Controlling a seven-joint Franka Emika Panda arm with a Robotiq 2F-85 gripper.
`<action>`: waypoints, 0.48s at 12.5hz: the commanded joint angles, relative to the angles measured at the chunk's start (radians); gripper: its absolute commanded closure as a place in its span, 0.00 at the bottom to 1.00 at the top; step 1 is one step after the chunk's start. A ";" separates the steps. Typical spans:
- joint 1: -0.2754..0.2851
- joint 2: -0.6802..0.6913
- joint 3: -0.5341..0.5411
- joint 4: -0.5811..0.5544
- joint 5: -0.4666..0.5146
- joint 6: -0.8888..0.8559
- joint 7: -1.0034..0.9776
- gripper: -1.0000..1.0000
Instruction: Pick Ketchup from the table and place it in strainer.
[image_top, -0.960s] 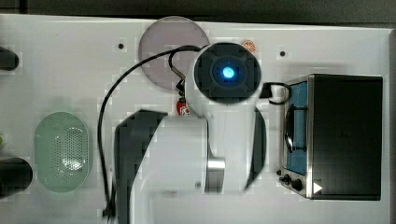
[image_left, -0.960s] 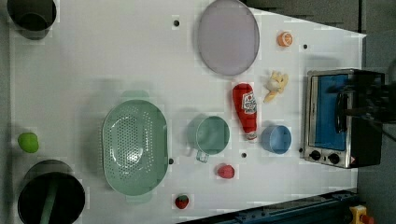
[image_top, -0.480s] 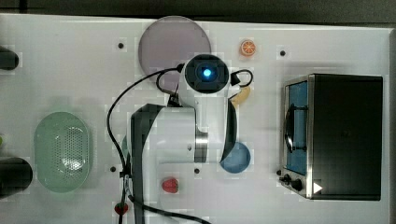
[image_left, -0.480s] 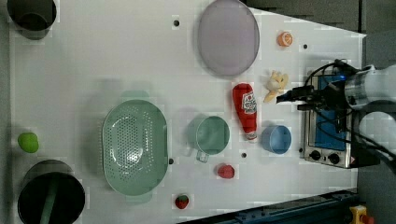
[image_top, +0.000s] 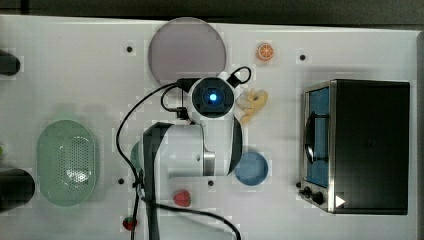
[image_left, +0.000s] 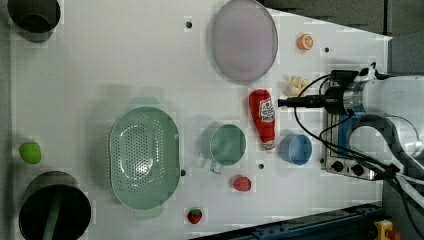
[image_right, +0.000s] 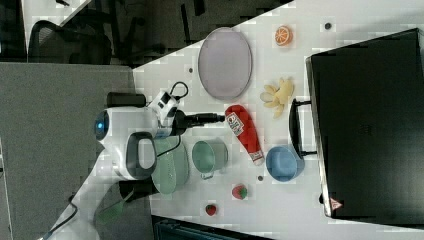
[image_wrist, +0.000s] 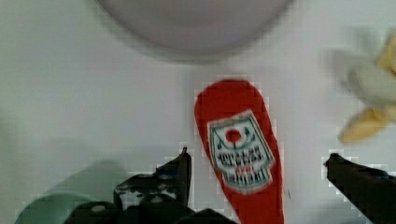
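Note:
The Ketchup (image_left: 262, 117) is a red bottle with a white label, lying flat on the white table between the green cup and the blue bowl. It also shows in the right view (image_right: 245, 131) and close up in the wrist view (image_wrist: 240, 158). My gripper (image_wrist: 257, 156) is open above the bottle's wide end, one black finger (image_wrist: 180, 168) on each side of it, holding nothing. In the left view the gripper (image_left: 282, 102) reaches in from the left view's right. The strainer (image_left: 144, 157), a mint-green oval basket, sits empty at the top view's left (image_top: 67, 162).
A purple plate (image_left: 243, 40) lies just beyond the bottle. A green cup (image_left: 227, 145), a blue bowl (image_left: 296, 149) and a banana piece (image_left: 295, 84) crowd around it. A toaster oven (image_top: 360, 145) stands at the top view's right. Two strawberries (image_left: 242, 183) lie near the table's edge.
The arm has come down toward the Ketchup from high above it. The gripper stayed open.

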 joint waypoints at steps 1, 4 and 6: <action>0.001 0.067 0.005 -0.048 0.003 0.074 -0.139 0.00; 0.001 0.126 -0.006 -0.089 -0.027 0.142 -0.136 0.00; 0.001 0.157 -0.010 -0.101 -0.032 0.203 -0.137 0.00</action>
